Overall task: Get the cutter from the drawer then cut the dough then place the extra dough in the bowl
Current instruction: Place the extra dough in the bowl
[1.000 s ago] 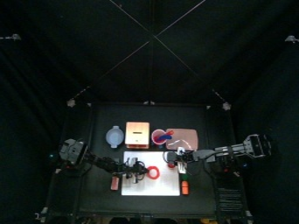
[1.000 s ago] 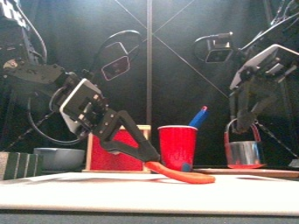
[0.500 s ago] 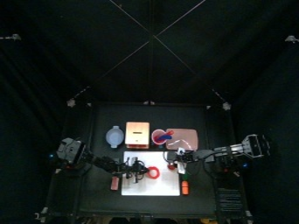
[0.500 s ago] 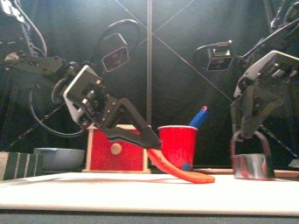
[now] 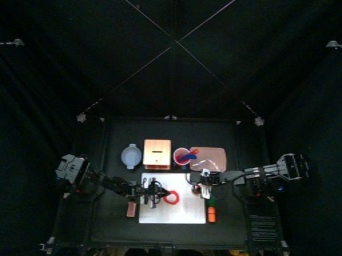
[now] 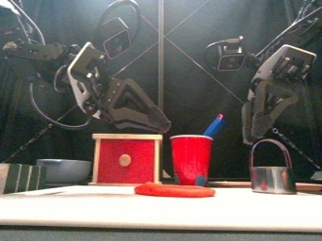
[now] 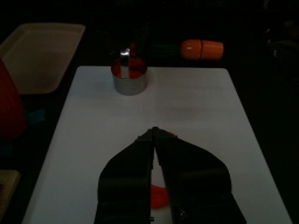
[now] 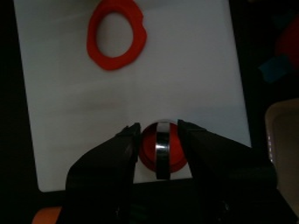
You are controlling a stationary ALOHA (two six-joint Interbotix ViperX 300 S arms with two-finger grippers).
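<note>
Two grippers, and we count one of everything else. The left gripper (image 7: 155,133) has its jaws pressed together on nothing, and hangs above the one ring of dough (image 6: 176,190), which lies flat on the board (image 5: 187,211). The right gripper (image 8: 158,131) has its jaws a little apart above the one cutter (image 6: 270,175), which stands on the board's right part; we cannot tell whether they touch it. Behind stand one box (image 6: 126,160), one bowl (image 6: 63,170) and one red cup (image 6: 193,158). The top view shows us the pink tray (image 5: 215,157), of which the front view shows only a thin edge. The right wrist view shows the dough's hole, where the front view gives only a low red strip.
</note>
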